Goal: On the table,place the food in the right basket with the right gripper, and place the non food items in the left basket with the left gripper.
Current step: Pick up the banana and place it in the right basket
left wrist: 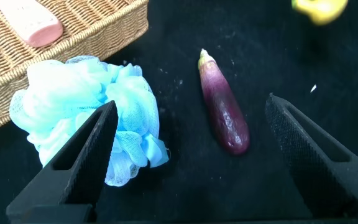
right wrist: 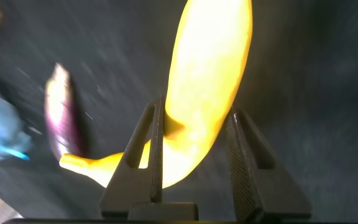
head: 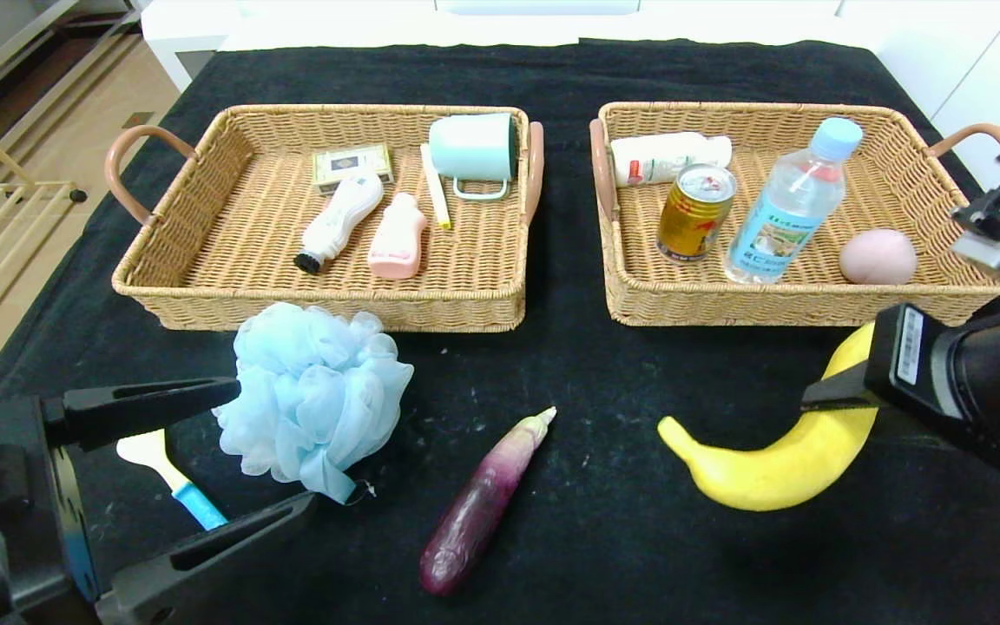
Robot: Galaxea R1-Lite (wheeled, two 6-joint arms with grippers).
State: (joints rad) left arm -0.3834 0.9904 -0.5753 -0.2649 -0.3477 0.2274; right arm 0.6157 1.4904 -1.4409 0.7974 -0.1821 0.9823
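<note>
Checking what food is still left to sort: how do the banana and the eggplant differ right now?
The banana is yellow and curved; the eggplant is purple and nearly straight. The banana looks thicker and larger overall. The right pincer grips the banana, fingers on either side, while the eggplant lies untouched between the two arms, with the open left pincer nearer the blue bath pouf. The eggplant rests on the black cloth and the banana is held above it, both outside the baskets.
</note>
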